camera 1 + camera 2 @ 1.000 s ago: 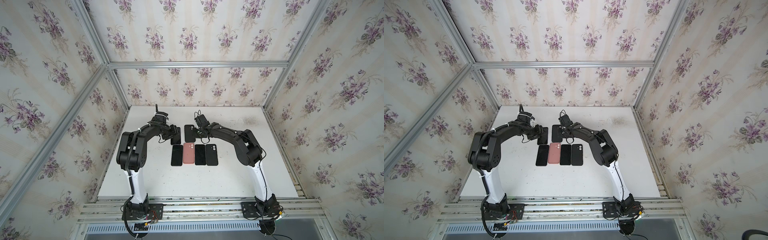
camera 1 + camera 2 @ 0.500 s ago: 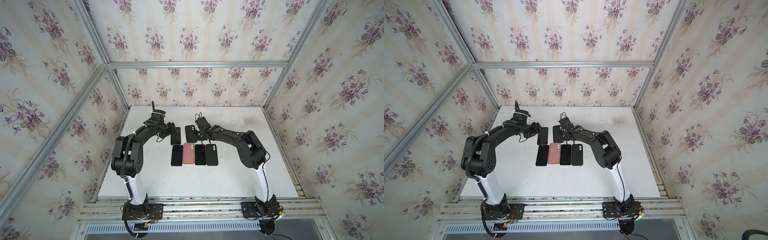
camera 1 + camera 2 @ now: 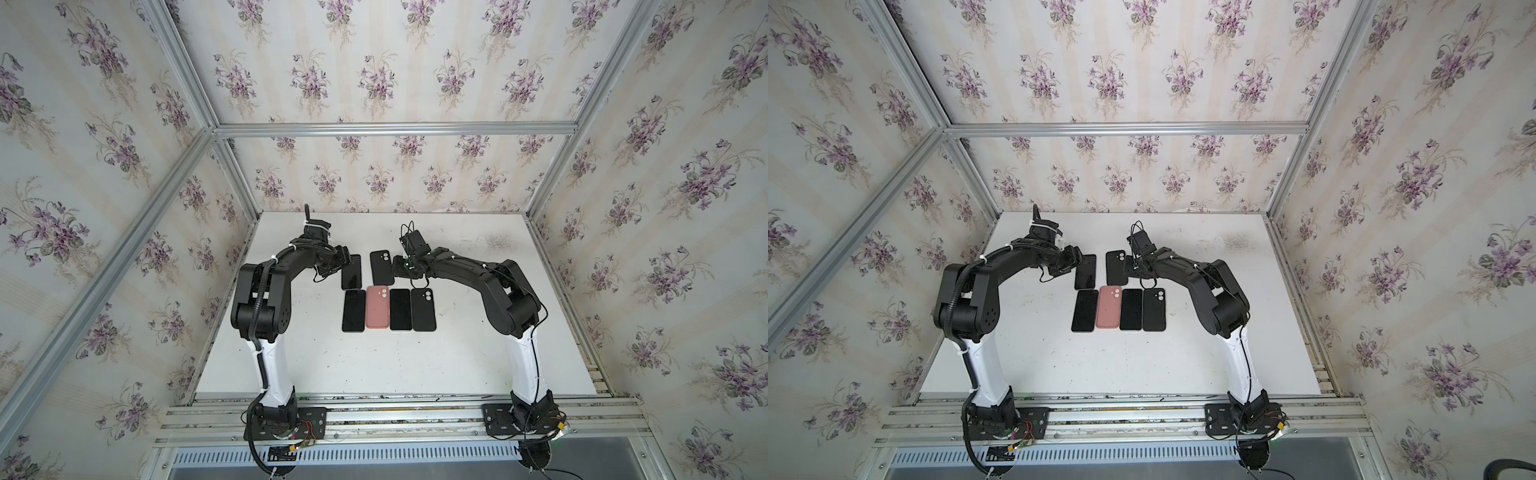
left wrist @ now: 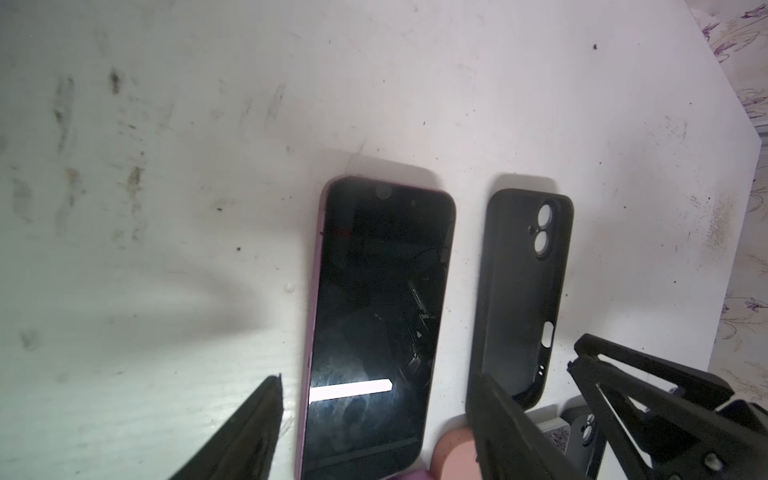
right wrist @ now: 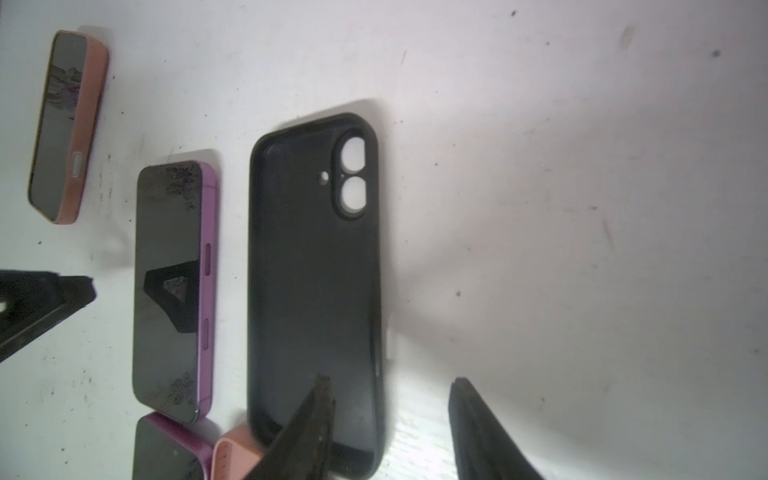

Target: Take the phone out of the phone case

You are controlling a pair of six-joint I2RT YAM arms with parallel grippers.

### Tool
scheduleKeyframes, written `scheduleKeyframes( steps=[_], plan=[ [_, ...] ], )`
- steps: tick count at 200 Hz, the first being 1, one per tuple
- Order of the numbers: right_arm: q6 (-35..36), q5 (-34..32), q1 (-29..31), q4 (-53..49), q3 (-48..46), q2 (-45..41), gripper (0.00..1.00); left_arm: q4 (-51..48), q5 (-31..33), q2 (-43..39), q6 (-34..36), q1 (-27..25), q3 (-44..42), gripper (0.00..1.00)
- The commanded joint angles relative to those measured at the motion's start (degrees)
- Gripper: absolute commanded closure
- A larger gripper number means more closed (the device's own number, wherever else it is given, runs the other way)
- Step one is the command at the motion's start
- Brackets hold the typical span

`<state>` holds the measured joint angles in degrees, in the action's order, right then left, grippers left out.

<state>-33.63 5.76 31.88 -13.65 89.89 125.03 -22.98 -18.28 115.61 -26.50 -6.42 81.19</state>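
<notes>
Your left arm (image 3: 266,286) and right arm (image 3: 494,286) bend inward, elbows high, over the far half of the table (image 3: 374,365). Your left gripper (image 4: 376,380) is open, straddling the bare phone (image 4: 374,291), which lies screen up just beside the empty black phone case (image 5: 311,291). Your right gripper (image 5: 390,380) is open, holding nothing, 1 finger over the case.
</notes>
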Motion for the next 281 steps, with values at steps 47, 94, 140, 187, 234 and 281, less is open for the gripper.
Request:
scheduleKeyframes(
  steps=[47,94,140,187,234,281],
  plan=[
    [-3.19,4.31,0.51,3.9,-0.66,1.39,0.49,-0.06,-1.61,3.25,-1.67,-0.31,1.69,0.27],
    [-4.38,5.22,1.24,5.63,-1.03,1.95,0.5,0.02,-2.97,4.77,-1.28,-1.64,4.05,0.27],
    [-4.93,6.05,2.13,6.36,-0.68,2.24,0.5,-0.02,-3.33,5.52,-1.2,-2.46,5.0,0.28],
    [-6.29,6.32,2.83,7.17,-1.53,2.39,0.51,0.89,-4.2,4.32,-2.4,-2.77,3.88,0.28],
    [-4.77,6.01,2.75,7.03,-1.33,1.79,0.47,3.22,-5.3,2.37,-5.04,-3.08,1.57,0.28],
    [-1.97,5.08,2.01,5.35,-1.17,-0.23,0.34,3.79,-4.99,0.45,-5.35,-2.61,0.28,0.28]
  ],
)
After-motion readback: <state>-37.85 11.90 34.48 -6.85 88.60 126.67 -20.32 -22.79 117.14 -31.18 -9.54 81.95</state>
